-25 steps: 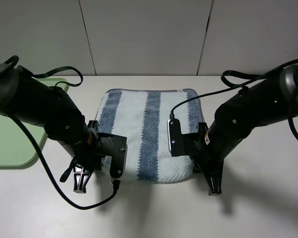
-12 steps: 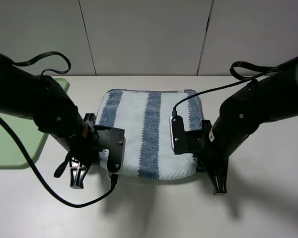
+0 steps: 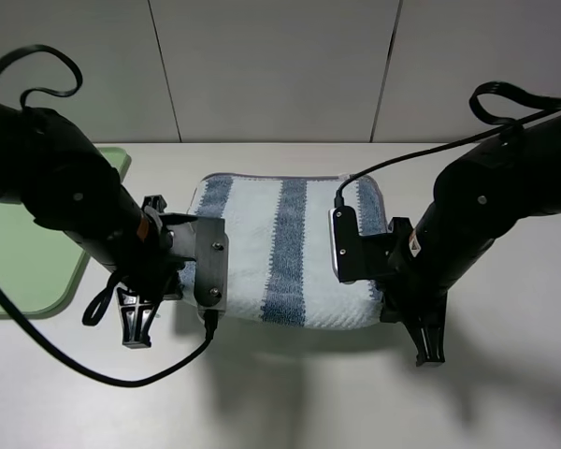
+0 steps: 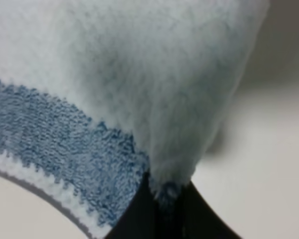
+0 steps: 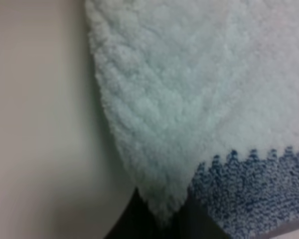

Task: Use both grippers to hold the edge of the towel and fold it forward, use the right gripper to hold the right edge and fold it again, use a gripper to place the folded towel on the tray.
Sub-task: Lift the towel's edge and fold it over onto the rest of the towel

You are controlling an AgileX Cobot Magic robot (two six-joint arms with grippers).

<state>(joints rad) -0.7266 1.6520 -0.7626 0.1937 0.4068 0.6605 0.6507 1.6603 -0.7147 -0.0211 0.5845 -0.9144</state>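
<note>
**A:** So, what is different from above?

**B:** The near edge of the towel (image 3: 285,253) has come up off the bench (image 3: 290,402) and travelled toward the far edge, and a shadow now lies under it. The left arm (image 3: 84,206) and right arm (image 3: 486,215) have risen and pushed forward with it. The towel's far part lies flat on the bench between them. I judge the first fold to be under way but not finished, since the far edge is uncovered.

**A:** And the tray?

**B:** The light green tray (image 3: 19,271) sits to the left, apart from the towel. It is cut off by the frame and partly hidden behind the left arm. The wrist plates (image 3: 210,262) cover the spots where the arms grip.

**A:** What about the left wrist view?

**B:** It is close and blurred. The left end effector (image 4: 162,204) shows only as a dark wedge, clamped tight on a pinch of towel beside a blue stripe and the grey hem.

**A:** Right wrist?

**B:** Much the same. The right end effector (image 5: 162,219) is closed on a pale corner, with a blue stripe alongside. I cannot tell how deep the cloth sits between the jaws.
</note>
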